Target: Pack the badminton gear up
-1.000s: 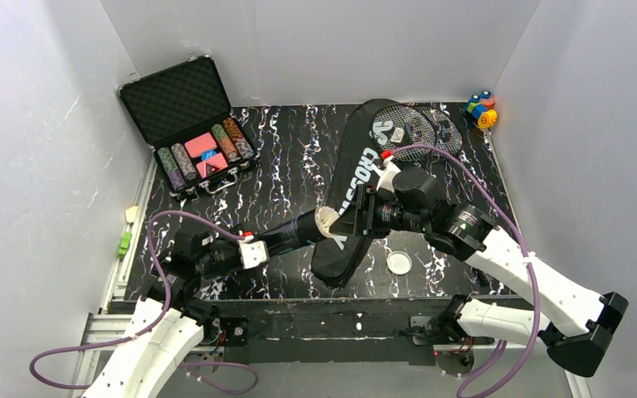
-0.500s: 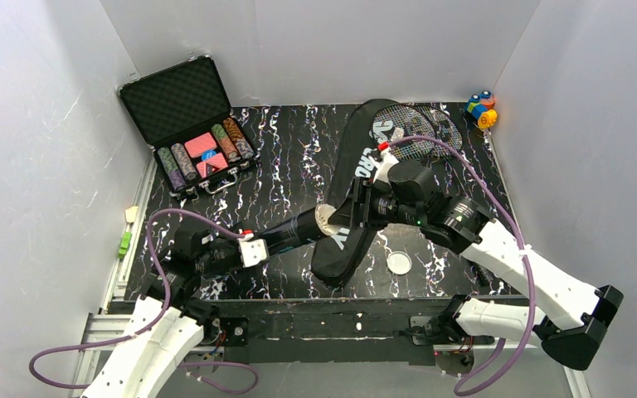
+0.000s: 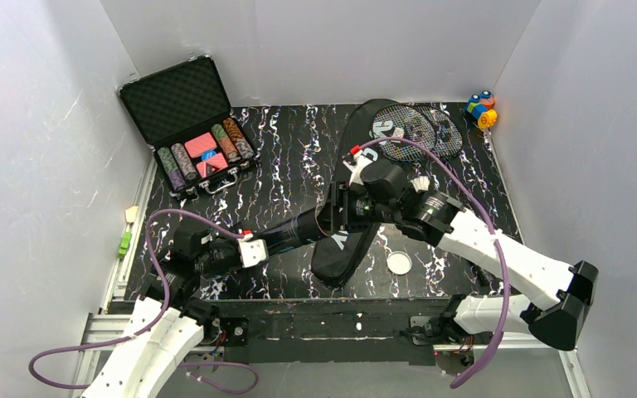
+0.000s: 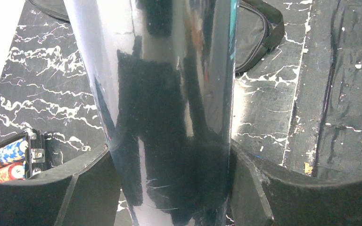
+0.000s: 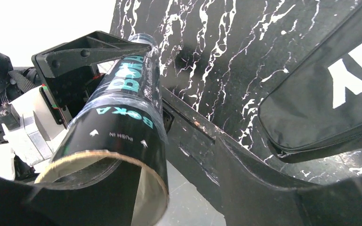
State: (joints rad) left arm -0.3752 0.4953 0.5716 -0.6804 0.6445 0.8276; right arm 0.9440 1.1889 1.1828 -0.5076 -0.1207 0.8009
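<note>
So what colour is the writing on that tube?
Teal, with small white print, on a glossy black tube; clearest in the right wrist view.

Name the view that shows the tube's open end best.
Right wrist: the tube faces the lens, its rim and hollow plain. Top: the right claw hides that end. Left wrist: only its glossy side.

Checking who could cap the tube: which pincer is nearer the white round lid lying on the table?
Right. The right pincer is at the tube's open mouth, just beyond and left of the lid. The left pincer grips the tube farther down, well to the lid's left.
</note>
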